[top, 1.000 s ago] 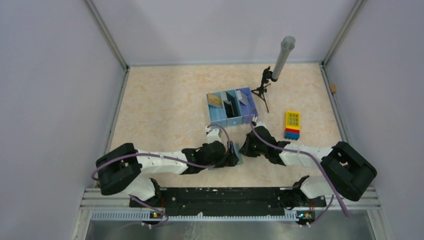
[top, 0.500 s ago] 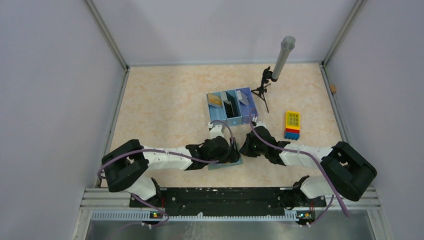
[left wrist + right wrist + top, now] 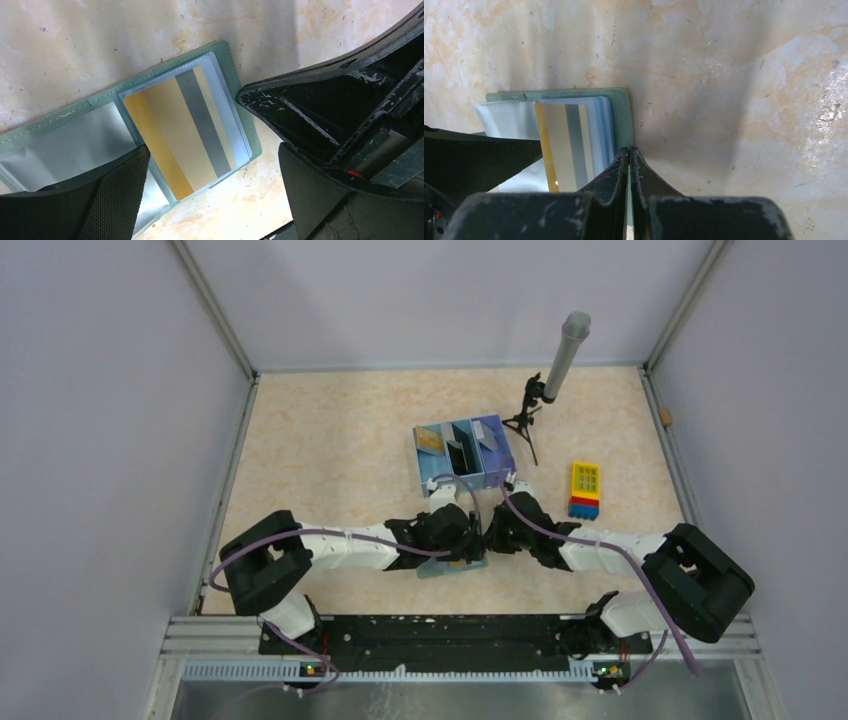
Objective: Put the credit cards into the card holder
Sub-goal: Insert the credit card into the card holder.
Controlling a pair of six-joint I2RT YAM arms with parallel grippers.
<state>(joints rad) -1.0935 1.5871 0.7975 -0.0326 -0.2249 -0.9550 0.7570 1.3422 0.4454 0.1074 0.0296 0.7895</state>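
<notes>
The card holder [image 3: 240,100] lies open on the table, with a grey-green rim and clear, light blue sleeves. A gold credit card [image 3: 185,135] with a grey stripe sits in its right panel; the left panel [image 3: 75,145] looks empty. My left gripper [image 3: 212,170] is open just above the holder, one finger [image 3: 115,200] over the left panel. My right gripper [image 3: 629,152] is shut, its tips resting on the holder's right rim [image 3: 621,107]. In the top view both grippers [image 3: 462,538] [image 3: 492,536] meet over the holder [image 3: 440,570].
A blue three-compartment tray [image 3: 462,478] stands behind the grippers, with more cards [image 3: 432,440] standing in it. A small black tripod [image 3: 525,420] with a grey tube is at the back right. A yellow toy block [image 3: 585,490] lies to the right.
My left gripper has moved right, up against the right gripper and over the holder. The holder now lies flat on the table. The right arm has barely moved.
</notes>
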